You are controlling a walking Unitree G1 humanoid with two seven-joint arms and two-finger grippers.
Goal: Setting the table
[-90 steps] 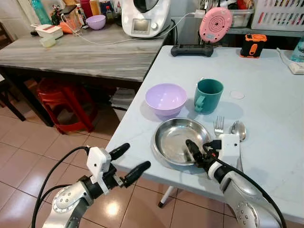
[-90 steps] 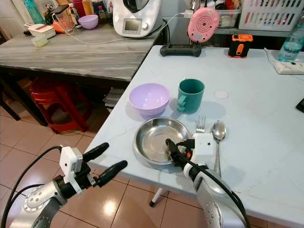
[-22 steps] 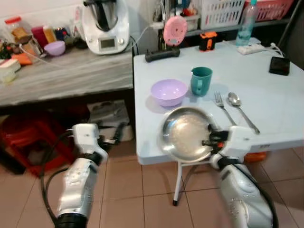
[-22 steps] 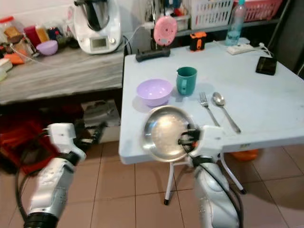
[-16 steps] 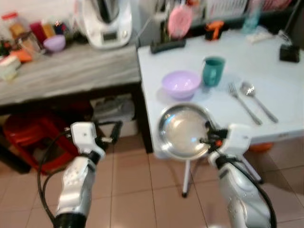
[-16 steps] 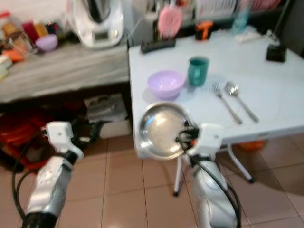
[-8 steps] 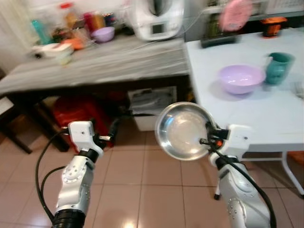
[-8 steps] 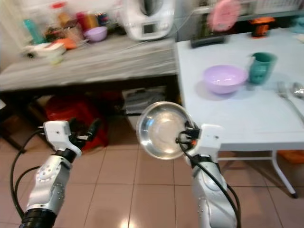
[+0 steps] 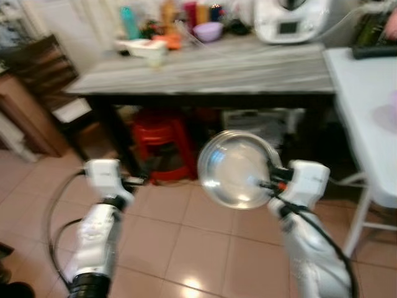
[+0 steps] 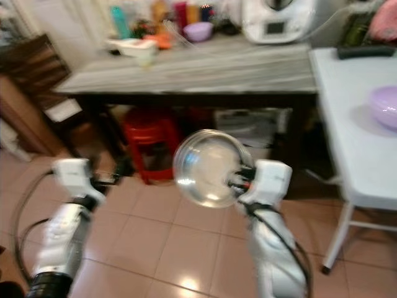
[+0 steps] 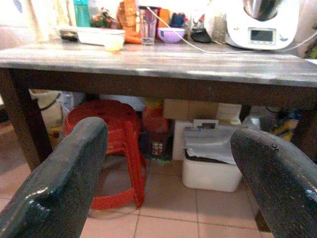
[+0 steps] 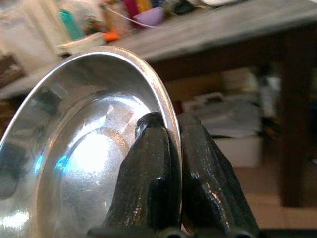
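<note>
The plate (image 9: 239, 169) has been lifted off the white counter (image 9: 366, 93) and is pinched by its rim in the right end effector (image 12: 171, 144), carried over the floor. The left end effector (image 11: 168, 163) is held wide, empty. Placement elsewhere seems intended.

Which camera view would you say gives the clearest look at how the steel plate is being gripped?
The right wrist view: the steel plate is close up, with its rim pinched between the right tool's two black fingers, one inside and one outside. Both eye views show the whole plate held up over the tiled floor, but blurred, with the grip too small to read.
</note>
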